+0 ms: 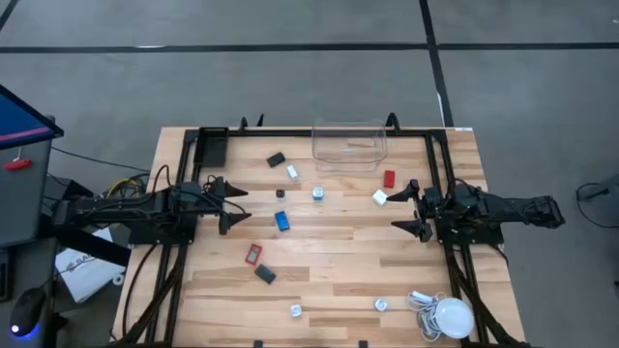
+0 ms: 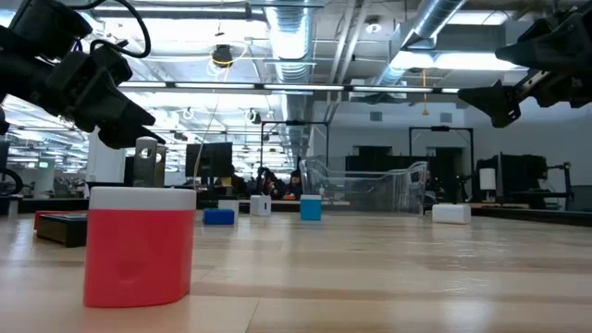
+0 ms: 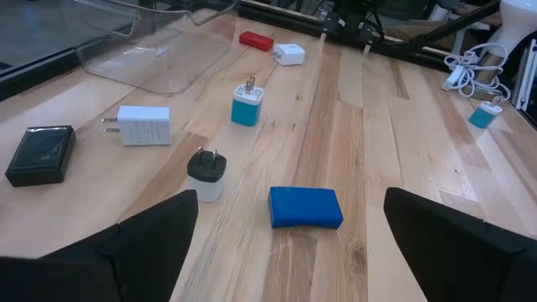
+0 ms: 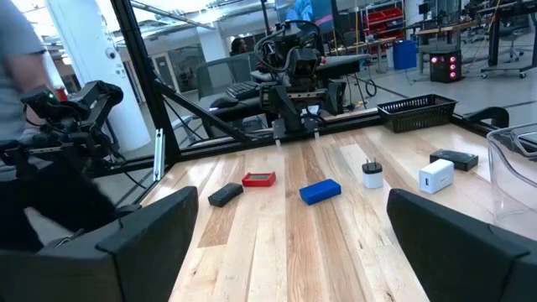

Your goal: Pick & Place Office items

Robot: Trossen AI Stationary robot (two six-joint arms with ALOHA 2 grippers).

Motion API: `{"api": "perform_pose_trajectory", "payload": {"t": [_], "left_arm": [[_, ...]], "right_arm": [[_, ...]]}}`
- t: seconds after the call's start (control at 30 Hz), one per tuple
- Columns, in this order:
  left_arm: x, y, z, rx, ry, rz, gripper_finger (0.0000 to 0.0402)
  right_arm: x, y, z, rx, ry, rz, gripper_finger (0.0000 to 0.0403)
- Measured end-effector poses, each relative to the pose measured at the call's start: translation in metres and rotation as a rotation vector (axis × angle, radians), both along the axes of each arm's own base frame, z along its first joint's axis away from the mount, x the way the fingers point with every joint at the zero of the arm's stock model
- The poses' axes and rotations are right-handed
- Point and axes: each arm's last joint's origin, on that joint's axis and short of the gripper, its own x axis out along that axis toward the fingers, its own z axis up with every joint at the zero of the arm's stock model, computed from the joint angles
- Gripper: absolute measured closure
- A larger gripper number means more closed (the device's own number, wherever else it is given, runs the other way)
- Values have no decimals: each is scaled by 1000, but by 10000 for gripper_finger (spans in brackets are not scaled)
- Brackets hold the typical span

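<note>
Both hands hang released above the counter with nothing between their fingers: the left hand over the left half, the right hand over the right half, each pointing inward toward the scattered office items. Those items lie loose on the wood: a blue block just ahead of the left hand, a black-topped plug and a teal plug beyond it, a white adapter and a black block nearer the clear bin at the far edge, a red piece and a white cube close to the right hand, and a red-framed piece with a dark block toward the near side. No item has been lifted yet, so the step in hand looks like choosing and approaching a first piece. My judgement: the left hand is best placed for the blue block, centred between its fingers in the left wrist view; it should descend straight, straddle the short sides, and close only when low, since a flat piece on smooth wood can slide away. The clear bin seems the likely destination. The white bulb with cable at the near right corner is best left alone.
</note>
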Motion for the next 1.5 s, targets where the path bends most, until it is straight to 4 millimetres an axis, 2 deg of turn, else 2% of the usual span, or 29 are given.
{"api": "perform_pose_trajectory", "payload": {"t": [0.2,0.33,0.6,0.7,0.8,0.87,0.93,1.1,1.2,1.3,1.4,1.5], "left_arm": [[0,0,1,2,-10,0,24],[3,0,10,-42,-118,-12,24],[13,-4,53,-453,-604,-168,24],[14,-3,68,-493,-793,-180,24],[15,0,74,-483,-904,-136,24],[20,1,71,-481,-895,-99,24],[27,2,63,-477,-823,-66,24],[50,-2,39,-576,-656,42,24],[70,-10,35,-645,-607,89,24],[92,-18,27,-691,-537,132,24],[114,-24,25,-720,-542,160,24],[132,-27,30,-671,-565,123,24]], "right_arm": [[0,0,0,0,0,0,23],[0,0,0,0,0,0,23],[0,0,0,0,0,0,23],[0,0,0,0,0,0,23],[0,0,0,0,0,0,23],[0,0,0,0,-3,-10,23],[0,-3,3,-23,-30,-96,23],[-6,-7,32,267,-346,-153,23],[-14,-11,48,329,-550,-241,23],[-25,-13,62,384,-742,-255,23],[-33,-13,71,407,-867,-231,23],[-38,-13,75,458,-942,-197,23]]}}
